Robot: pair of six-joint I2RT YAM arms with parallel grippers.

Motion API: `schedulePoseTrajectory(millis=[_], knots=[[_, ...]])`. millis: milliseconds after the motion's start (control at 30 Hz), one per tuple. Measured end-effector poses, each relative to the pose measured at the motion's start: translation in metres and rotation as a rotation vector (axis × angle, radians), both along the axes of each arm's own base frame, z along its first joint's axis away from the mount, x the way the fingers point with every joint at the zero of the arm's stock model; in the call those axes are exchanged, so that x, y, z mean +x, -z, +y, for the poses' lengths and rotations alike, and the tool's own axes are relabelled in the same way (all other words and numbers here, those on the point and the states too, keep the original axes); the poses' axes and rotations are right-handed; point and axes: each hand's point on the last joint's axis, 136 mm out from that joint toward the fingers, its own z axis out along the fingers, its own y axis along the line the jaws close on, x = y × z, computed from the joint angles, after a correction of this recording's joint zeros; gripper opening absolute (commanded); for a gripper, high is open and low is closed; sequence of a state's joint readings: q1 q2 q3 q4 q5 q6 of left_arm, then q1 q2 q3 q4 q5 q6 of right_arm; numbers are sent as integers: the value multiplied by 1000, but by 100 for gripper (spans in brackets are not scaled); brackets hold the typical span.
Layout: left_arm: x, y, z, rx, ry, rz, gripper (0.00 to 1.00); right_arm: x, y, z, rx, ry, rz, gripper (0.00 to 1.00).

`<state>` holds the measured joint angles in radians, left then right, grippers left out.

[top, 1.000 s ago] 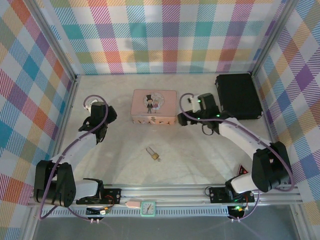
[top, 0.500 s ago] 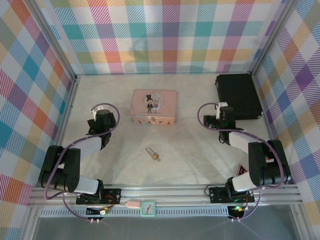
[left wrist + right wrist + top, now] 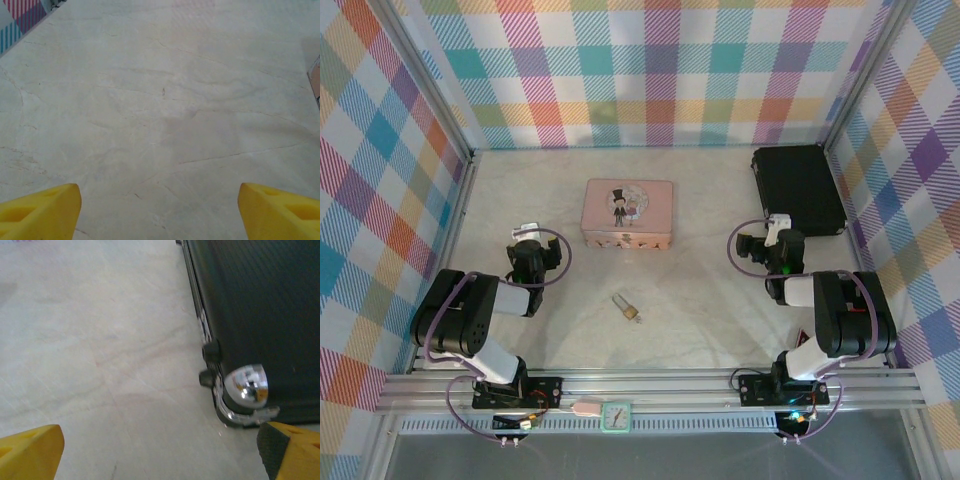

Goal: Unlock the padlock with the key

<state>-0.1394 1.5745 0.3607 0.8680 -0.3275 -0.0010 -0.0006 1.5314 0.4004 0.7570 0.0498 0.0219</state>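
From above, of my two arms only the right has pulled back from mid-table and folded toward its base, leaving the job further off. The tiny brass-gold padlock with silvery shackle (image 3: 627, 308) lies alone between them, nearer me than the pink picture tin (image 3: 628, 213). I can't make out a key.

Left wrist: my left gripper (image 3: 160, 210) gapes wide and empty over the bare pale table (image 3: 165, 110).

Right wrist: my right gripper (image 3: 160, 450) is spread fully, empty, beside the black hard case (image 3: 260, 305). Neither tin nor case blocks the padlock.

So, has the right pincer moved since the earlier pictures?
Yes. The right pincer drew back nearer and rightward, away from the pink tin.
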Motion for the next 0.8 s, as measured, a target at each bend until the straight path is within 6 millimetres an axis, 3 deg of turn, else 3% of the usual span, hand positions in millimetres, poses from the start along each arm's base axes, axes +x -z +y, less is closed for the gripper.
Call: schedulePoseTrajectory(millis=[33, 67, 800], knots=[[2, -2, -1, 0, 4, -6, 98, 1, -2, 1, 1, -4, -11, 99], [3, -4, -1, 5, 8, -10, 100, 2, -3, 1, 3, -6, -15, 99], [6, -6, 1, -3, 8, -17, 100, 3, -7, 6, 13, -29, -30, 99]])
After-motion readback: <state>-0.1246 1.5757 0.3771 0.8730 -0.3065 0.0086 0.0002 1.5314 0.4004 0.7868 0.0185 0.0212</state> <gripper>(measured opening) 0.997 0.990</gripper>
